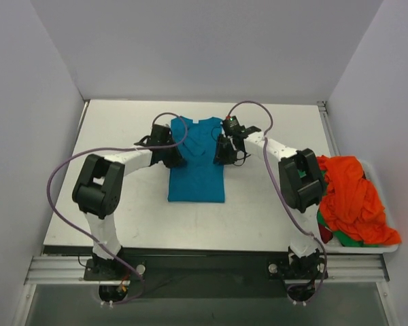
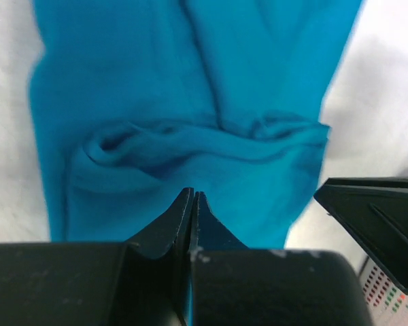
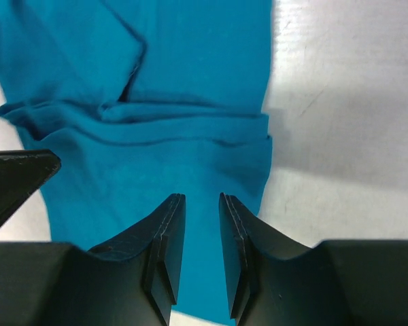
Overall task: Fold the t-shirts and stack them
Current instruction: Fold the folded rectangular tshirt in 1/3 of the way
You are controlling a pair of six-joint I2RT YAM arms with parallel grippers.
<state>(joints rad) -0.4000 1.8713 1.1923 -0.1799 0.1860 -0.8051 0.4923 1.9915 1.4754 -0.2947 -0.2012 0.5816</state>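
While the teal-blue t-shirt (image 1: 197, 173) lies flat at the middle of the desk (image 1: 122, 204), the only container in sight is a white bin (image 1: 387, 250) at the desk's right edge, beside the right arm. It holds a loose heap of cloth: the orange-red t-shirts (image 1: 350, 197) are piled on top and spill over the rim, and a bit of the green t-shirt (image 1: 341, 238) shows under them at the near side. None of that heap is folded.

On the desk, the teal-blue t-shirt has both sides turned inward, so it reads as a narrow upright rectangle with the collar at the far end. A bunched ridge of cloth (image 2: 204, 139) runs across it in the left wrist view.

Both arms reach in to the upper part of this shirt, one from each side. The left pincer (image 2: 192, 193) sits at the shirt's left edge, with its jaws pressed tight together just above the cloth. Whether any fabric is pinched between them cannot be told. The right pincer (image 3: 201, 198) is at the shirt's right edge, with its jaws narrowly apart. Teal cloth shows through the gap, and nothing is gripped. A dark tip of the other arm's pincer appears at the edge of each wrist view.
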